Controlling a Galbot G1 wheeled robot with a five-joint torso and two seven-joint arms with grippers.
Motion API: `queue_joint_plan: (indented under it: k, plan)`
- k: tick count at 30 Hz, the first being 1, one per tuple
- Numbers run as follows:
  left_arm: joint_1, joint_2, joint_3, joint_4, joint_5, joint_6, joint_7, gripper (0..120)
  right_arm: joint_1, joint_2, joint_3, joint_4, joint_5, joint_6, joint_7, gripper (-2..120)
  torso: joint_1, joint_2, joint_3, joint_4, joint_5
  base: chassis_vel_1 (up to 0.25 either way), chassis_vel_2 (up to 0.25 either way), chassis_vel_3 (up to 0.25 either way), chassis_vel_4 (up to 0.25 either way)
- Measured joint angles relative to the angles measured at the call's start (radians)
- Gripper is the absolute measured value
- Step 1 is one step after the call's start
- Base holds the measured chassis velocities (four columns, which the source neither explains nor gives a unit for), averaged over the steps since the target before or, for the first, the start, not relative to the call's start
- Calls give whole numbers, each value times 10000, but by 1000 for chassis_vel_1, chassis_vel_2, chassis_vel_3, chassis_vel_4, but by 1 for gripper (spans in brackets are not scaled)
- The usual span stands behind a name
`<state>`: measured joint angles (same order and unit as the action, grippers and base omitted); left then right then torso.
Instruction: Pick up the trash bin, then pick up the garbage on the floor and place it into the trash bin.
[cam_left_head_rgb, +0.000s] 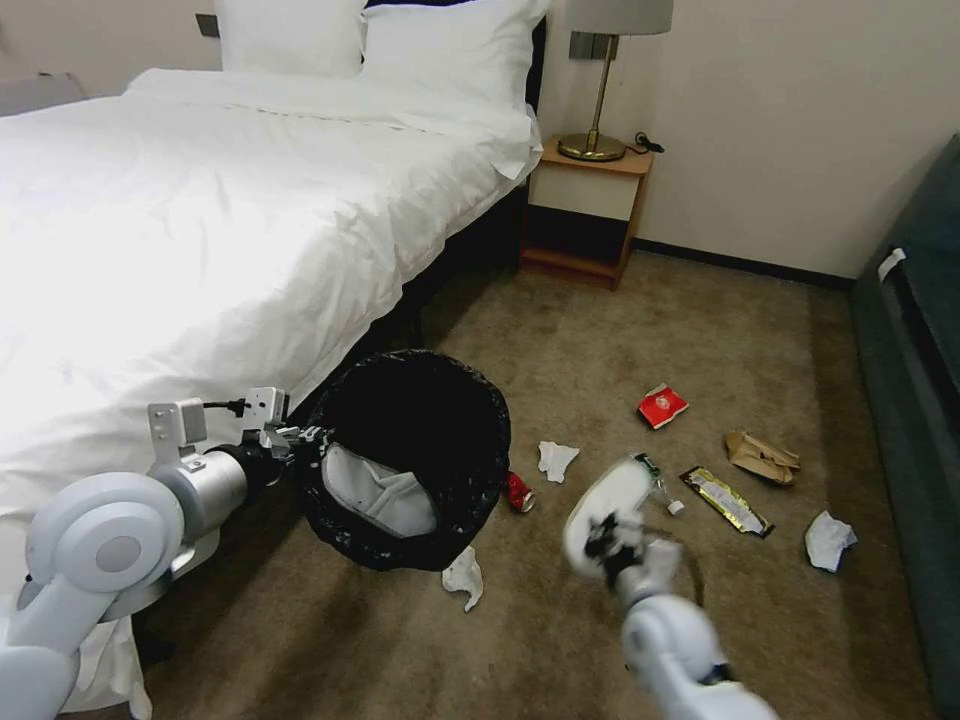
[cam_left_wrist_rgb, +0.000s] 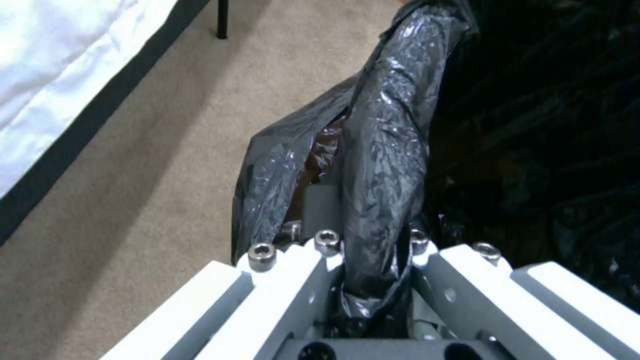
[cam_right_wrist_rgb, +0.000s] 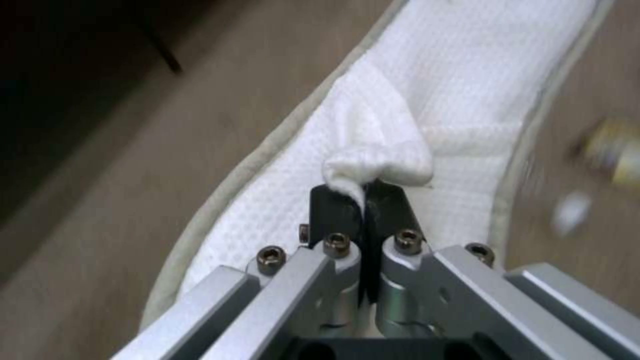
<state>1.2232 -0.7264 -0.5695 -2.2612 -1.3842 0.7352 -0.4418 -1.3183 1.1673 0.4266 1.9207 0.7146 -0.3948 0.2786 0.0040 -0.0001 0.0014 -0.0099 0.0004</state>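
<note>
Trash bin (cam_left_head_rgb: 420, 450): held off the floor (cam_left_head_rgb: 600, 330) beside the bed (cam_left_head_rgb: 200, 200), tipped, mouth facing the head camera; black liner folded over rim.
Bin contents: one white slipper (cam_left_head_rgb: 380, 492) resting on the lower inner wall.
Left gripper (cam_left_wrist_rgb: 373, 250): arm reaching forward from lower left; fingers clamped on bin rim, liner bunched between them.
Right gripper (cam_right_wrist_rgb: 363, 200): arm raised from lower right; fingers closed tight, pinching the upper fabric of second white slipper (cam_left_head_rgb: 605, 500).
Second slipper position: above the carpet, right of bin, apart from it.
Floor litter: red can (cam_left_head_rgb: 518, 492) just beside the bin; tissues (cam_left_head_rgb: 556, 460); red packet (cam_left_head_rgb: 661, 405); brown paper bag (cam_left_head_rgb: 762, 457); gold wrapper (cam_left_head_rgb: 726, 500).
</note>
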Motion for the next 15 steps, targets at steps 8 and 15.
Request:
queue_joint_plan:
  k: [8,15]
  plan:
    - [437,52,43,-166,245,1,150,1,638,-2130,1521,1990,1400,-151,-1699,0,0,1,0,3,-2,0,0,0,0]
    - [443,126,102,-163,205,1,308,1,1341,-2892,2051,2382,1382,-91,-3002,0,0,0,0,1,-3,0,0,0,0]
